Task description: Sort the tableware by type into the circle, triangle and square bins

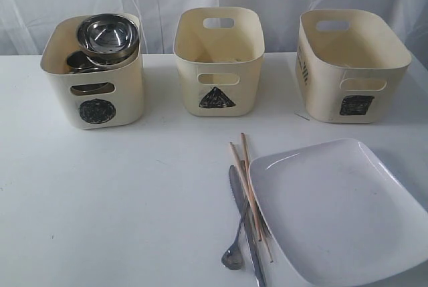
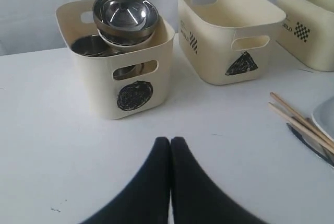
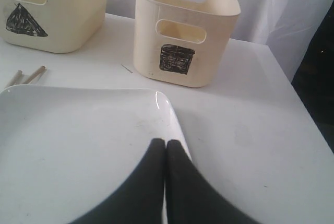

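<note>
Circle bin [image 1: 127,93]: glossy steel bowl [image 1: 107,33] atop. Table [image 1: 134,193]: 2 wooden chopsticks [image 1: 246,186], smooth square white plate [image 1: 338,207]. My left gripper [image 2: 170,145], right gripper [image 3: 166,148]: clenched, empty.

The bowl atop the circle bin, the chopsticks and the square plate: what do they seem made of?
Bowl: apparently steel, polished, with mirror-like reflections. Chopsticks: likely wood or bamboo, matte tan. Plate: glossy white, perhaps ceramic or melamine; its rim shows bright highlights.

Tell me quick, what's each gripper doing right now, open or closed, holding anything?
Left gripper: closed, holding nothing.
Right gripper: closed, nothing between its fingers, tips over the edge of the white plate.
</note>
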Available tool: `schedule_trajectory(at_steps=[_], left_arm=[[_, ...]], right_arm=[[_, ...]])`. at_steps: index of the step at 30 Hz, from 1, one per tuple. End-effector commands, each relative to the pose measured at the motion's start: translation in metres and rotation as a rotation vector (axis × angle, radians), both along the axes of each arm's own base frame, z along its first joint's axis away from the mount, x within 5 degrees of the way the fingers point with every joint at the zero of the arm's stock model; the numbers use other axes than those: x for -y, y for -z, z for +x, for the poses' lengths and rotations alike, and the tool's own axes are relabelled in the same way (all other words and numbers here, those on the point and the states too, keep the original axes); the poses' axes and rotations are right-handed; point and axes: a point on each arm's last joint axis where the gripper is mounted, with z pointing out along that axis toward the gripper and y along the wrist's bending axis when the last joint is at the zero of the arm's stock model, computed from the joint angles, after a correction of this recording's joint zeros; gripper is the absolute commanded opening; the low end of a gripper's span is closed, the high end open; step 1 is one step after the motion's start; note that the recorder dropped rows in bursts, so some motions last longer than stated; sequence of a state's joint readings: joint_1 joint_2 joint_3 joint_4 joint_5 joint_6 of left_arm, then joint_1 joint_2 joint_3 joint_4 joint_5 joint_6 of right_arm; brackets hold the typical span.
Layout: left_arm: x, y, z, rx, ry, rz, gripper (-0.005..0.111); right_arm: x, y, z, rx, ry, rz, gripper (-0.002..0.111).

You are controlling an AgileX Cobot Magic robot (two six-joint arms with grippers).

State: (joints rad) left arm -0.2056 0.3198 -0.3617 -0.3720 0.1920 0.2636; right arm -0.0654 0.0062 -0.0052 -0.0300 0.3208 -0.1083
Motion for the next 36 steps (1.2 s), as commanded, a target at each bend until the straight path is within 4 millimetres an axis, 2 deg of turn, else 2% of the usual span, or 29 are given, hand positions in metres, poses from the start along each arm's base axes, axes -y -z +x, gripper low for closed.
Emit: schedule_trajectory(at_steps=[1,6,11,15,25,31,36], left_arm=[[-0.001,0.003,-0.002,0.000,0.004,0.061,0.000],[-0.004,0.005,-0.001,0.010,-0.002,0.151,0.000],[-0.003,0.015,-0.003,-0.067,0.024,0.172,0.000],[-0.003,0.033,-0.004,-0.128,0.034,0.185,0.000],[-0.006,0.095,-0.019,-0.209,0.041,0.200,0.000],[-0.007,0.111,-0.027,-0.145,0.036,0.187,0.000],[-0.008,0.113,-0.029,-0.122,0.036,0.183,0.000]], right_arm=[[0.000,0.001,0.000,0.008,0.002,-0.009,0.000],[0.000,0.001,0.000,0.008,0.002,-0.009,0.000],[0.000,0.001,0.000,0.008,0.002,-0.009,0.000],[0.000,0.001,0.000,0.008,0.002,-0.009,0.000],[0.000,0.001,0.000,0.008,0.002,-0.009,0.000],[0.000,0.001,0.000,0.008,0.002,-0.009,0.000],[0.000,0.001,0.000,0.008,0.002,-0.009,0.000]])
